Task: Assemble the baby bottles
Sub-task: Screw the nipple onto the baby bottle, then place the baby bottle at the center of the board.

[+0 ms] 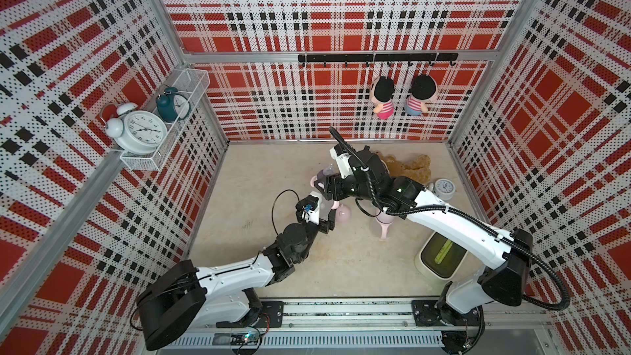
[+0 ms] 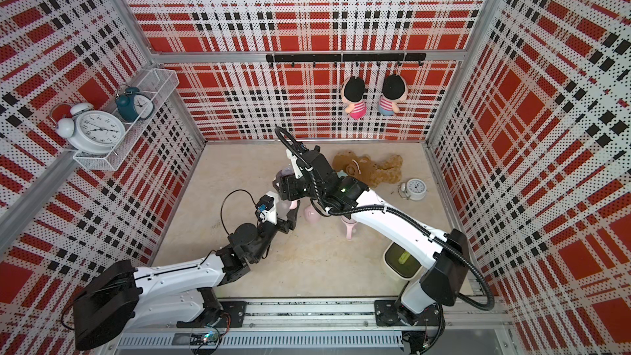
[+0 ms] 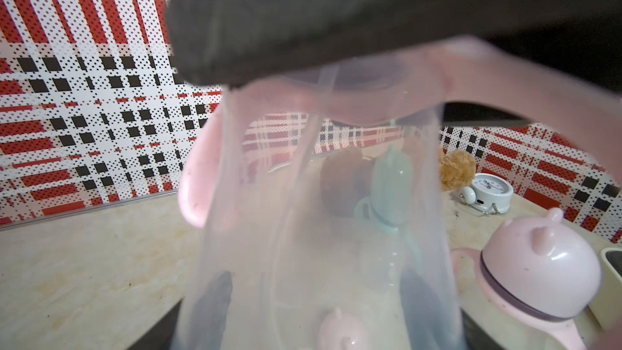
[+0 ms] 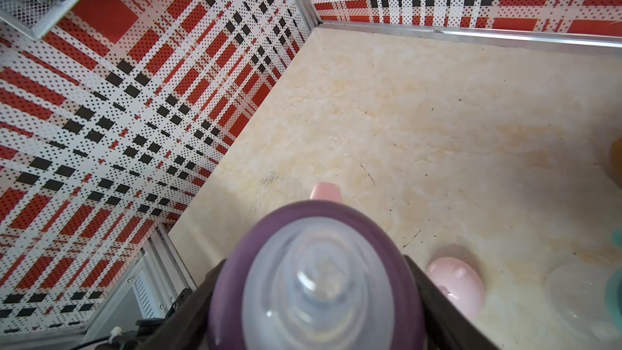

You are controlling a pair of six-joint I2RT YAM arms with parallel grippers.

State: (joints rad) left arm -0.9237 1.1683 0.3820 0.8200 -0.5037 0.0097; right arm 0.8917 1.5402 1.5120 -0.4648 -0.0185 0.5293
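In both top views we see the two arms meet over the middle of the desk. The left jaws hold up a clear bottle. The right jaws carry a purple teat collar a bit nearer the back wall, already on the bottle's neck. A loose pink cap sits on the desk just beside the left jaws. A pink bottle lies under the right arm.

In the left wrist view the clear bottle fills the picture. The left jaws are pressed tight on its sides, and we see their dark pads through the plastic. A pink handle ring sits round its neck. Through the bottle we see a teal bottle standing farther back. The pink bottle has its eared cap on.

In the right wrist view the purple teat collar, with its clear teat, sits between the right jaws. They are partly spread and pinch it from both sides. The pink cap waits on the desk below.

We think the job just now was to put the teat on the clear bottle. Next, the left jaws must open and let go while the right jaws hold the bottle by its collar. The cap goes on after that.
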